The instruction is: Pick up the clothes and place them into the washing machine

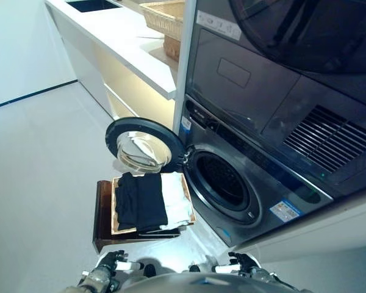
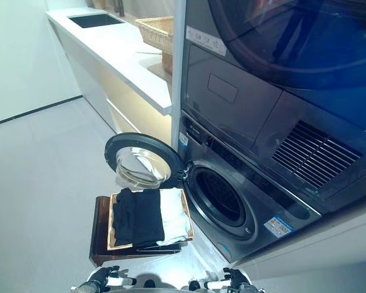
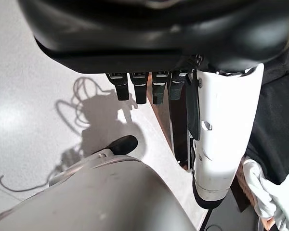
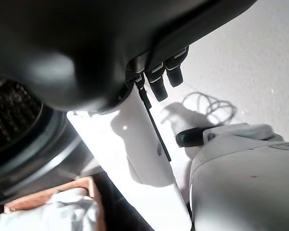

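A black garment [image 1: 140, 201] and a white garment [image 1: 175, 200] lie side by side in a shallow basket [image 1: 114, 207] on a dark wooden stool [image 1: 102, 215]. Right of it stands the grey washing machine, its round door [image 1: 144, 145] swung open to the left and its drum opening [image 1: 222, 180] dark. My left hand [image 1: 113, 264] hangs low in front of the stool, open and holding nothing; its fingers [image 3: 139, 87] and white thumb cover [image 3: 224, 139] are relaxed short of the black cloth [image 3: 274, 120]. My right hand [image 1: 241, 264] is low before the washer, fingers [image 4: 161, 79] straight and bare.
A second machine [image 1: 280, 67] is stacked above the washer. A white counter [image 1: 125, 43] runs back on the left with a wicker basket [image 1: 165, 17] and a sink [image 1: 94, 5]. Pale floor [image 1: 43, 159] stretches left of the stool.
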